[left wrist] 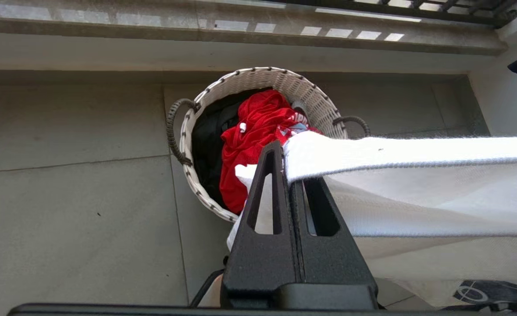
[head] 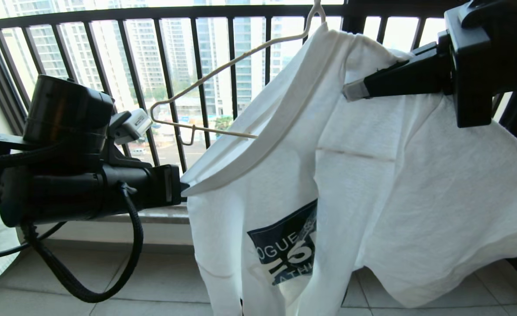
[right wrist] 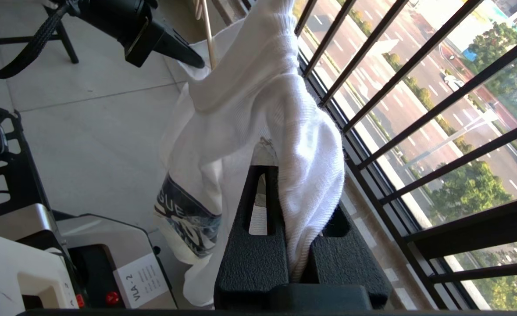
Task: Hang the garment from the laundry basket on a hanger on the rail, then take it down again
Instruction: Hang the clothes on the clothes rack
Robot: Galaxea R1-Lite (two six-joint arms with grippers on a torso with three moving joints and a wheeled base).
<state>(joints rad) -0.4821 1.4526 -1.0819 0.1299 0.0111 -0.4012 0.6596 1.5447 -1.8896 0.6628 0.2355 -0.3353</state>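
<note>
The garment [head: 394, 175], a white T-shirt with a navy chest graphic, hangs partly on the thin beige hanger [head: 223, 68], whose left arm sticks out bare from the collar. My left gripper [head: 181, 188] is shut on the ribbed collar's low left end. In the left wrist view its jaws [left wrist: 284, 153] pinch that collar band of the garment [left wrist: 416, 188] above the laundry basket [left wrist: 302, 92]. My right gripper [head: 350, 90] is shut on the shirt's upper right part, with white garment [right wrist: 240, 101] cloth bunched between its jaws [right wrist: 280, 171]. The rail is out of view.
A black barred window railing [head: 166, 66] stands right behind the shirt and beside my right gripper [right wrist: 416, 109]. A red garment [left wrist: 249, 140] and dark cloth lie in the basket on the tiled floor. The robot's base with labels [right wrist: 140, 281] is below.
</note>
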